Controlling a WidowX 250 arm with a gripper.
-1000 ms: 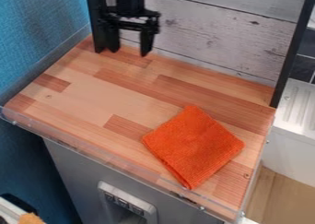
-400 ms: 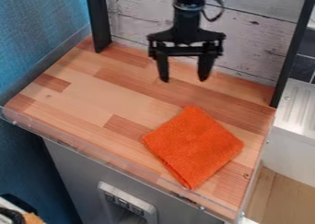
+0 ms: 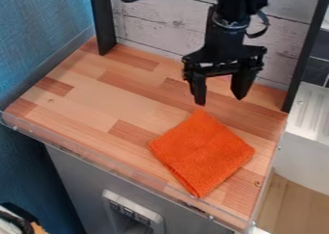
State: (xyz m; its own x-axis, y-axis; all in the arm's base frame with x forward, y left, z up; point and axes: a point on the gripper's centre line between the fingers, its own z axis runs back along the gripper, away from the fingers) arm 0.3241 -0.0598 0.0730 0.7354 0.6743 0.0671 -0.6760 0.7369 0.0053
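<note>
**Open gripper hung above folded orange cloth**

The black gripper [image 3: 220, 100] is held open and pointed downward, its fingers parted with nothing gripped, near the far corner of the orange cloth [image 3: 202, 153]. The cloth is laid flat on the near right of the wooden surface [image 3: 96, 98], fully supported by it and apparently kept compact by its folds. The near edge is bordered by a clear lip [image 3: 96, 162], seemingly as a guard against slipping.
</note>
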